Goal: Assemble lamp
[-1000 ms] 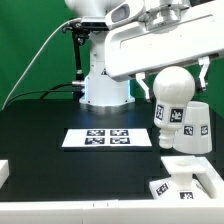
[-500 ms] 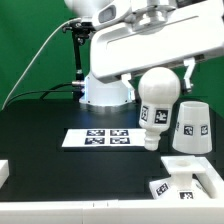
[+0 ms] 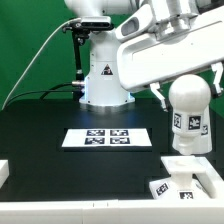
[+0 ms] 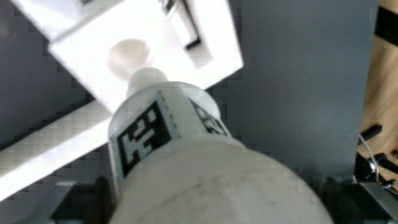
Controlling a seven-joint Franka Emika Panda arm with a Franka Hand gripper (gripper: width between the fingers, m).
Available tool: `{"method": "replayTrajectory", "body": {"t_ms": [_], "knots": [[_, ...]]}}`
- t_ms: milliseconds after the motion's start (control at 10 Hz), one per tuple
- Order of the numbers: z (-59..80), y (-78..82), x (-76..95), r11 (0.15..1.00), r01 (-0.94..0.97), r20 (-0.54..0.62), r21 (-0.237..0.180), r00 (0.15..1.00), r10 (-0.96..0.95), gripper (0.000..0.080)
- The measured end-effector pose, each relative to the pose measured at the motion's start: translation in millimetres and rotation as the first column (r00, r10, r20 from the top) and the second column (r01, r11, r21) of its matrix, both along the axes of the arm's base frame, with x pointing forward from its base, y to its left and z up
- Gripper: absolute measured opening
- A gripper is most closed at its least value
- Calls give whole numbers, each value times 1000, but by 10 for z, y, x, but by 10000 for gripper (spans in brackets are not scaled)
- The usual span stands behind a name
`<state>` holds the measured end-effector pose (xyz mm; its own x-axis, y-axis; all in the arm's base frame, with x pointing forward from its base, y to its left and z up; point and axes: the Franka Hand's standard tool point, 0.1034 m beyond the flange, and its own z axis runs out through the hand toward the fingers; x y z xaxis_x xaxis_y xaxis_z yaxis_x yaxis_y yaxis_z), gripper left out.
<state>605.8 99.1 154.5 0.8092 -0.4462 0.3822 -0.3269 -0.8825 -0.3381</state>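
Observation:
My gripper is shut on the white lamp bulb, holding its round head with the tagged neck pointing down. The bulb hangs at the exterior view's right, just above the flat square lamp base. In the wrist view the bulb fills the middle, and its narrow end points toward the round socket hole in the base. The white fingers sit on either side of the bulb head. The lamp shade is hidden behind the bulb.
The marker board lies flat in the middle of the black table. The robot's white pedestal stands behind it. A white block shows at the exterior view's left edge.
The gripper has carried the bulb from nearer the marker board toward the exterior view's right, so it now hangs in front of the shade and above the base.

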Motion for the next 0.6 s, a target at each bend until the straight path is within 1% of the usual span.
{"method": "replayTrajectory", "body": {"t_ms": [200,300,400,500,600], "knots": [[-5,0,-3,1000,0,-1,0,1000,0,573],[-23,-25,-5,1000,-2,-3,-3,1000,2,573],[-70,-96,-8,1000,2,-9,-6,1000,-2,573],[-114,-134,-14,1000,9,-15,-4,1000,-9,573],[-151,-180,-12,1000,6,-9,-10,1000,-6,573]]}}
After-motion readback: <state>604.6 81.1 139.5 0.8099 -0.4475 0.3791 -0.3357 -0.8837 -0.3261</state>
